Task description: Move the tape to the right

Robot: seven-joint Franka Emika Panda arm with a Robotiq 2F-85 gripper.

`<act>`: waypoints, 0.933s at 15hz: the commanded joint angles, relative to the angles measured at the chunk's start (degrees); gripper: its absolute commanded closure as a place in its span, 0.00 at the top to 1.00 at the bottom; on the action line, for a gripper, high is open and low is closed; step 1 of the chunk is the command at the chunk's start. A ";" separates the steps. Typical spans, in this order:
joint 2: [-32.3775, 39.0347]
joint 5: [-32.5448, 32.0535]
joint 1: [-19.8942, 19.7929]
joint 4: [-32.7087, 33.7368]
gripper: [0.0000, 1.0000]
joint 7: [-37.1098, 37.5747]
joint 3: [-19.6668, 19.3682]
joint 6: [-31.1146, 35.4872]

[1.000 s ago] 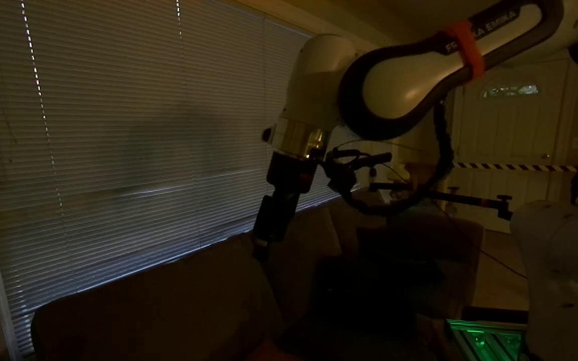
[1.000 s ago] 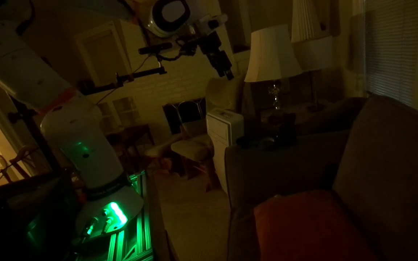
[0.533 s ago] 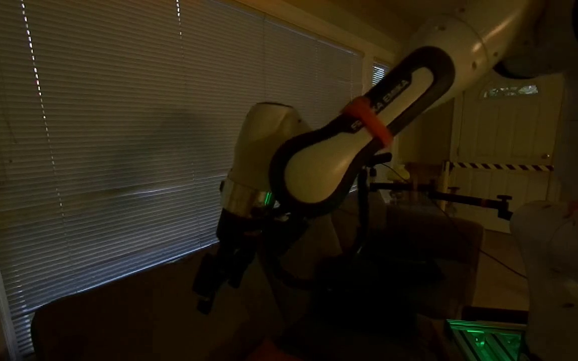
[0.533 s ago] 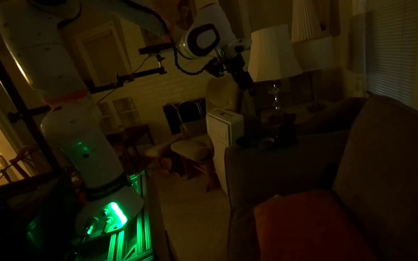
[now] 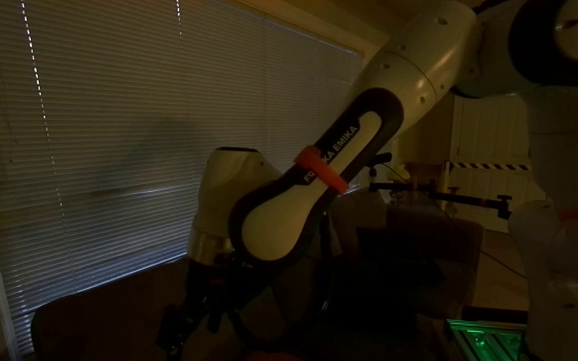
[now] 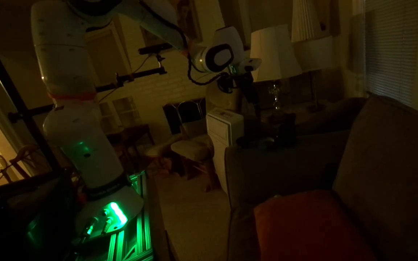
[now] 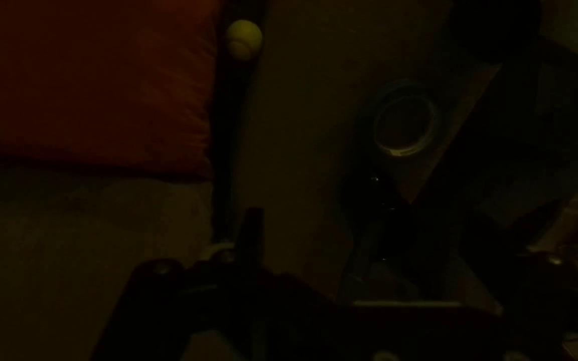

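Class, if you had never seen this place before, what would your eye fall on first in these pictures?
Probably the green light on the robot's base, bright against the dark in an exterior view. Next comes the pale arm with its orange band, slanting down in front of the blinds. In the dim wrist view, the yellowish ball stands out, lying beside the orange cushion.

Dimness is filling all three views, the wrist view verging on black, while pale light (image 5: 38, 86) is leaking through the blinds (image 5: 118, 125), a soft shadow (image 5: 163, 143) is darkening them, and a green light (image 6: 118, 213) is glaring on the robot's base (image 6: 134, 203).
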 commanded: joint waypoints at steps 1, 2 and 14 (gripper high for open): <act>-0.12 0.38 0.55 0.14 1.00 -0.36 -0.62 -0.21; -0.17 0.38 0.54 0.15 1.00 -0.35 -0.62 -0.21; 32.69 10.74 -2.46 25.92 1.00 -10.67 4.39 -2.36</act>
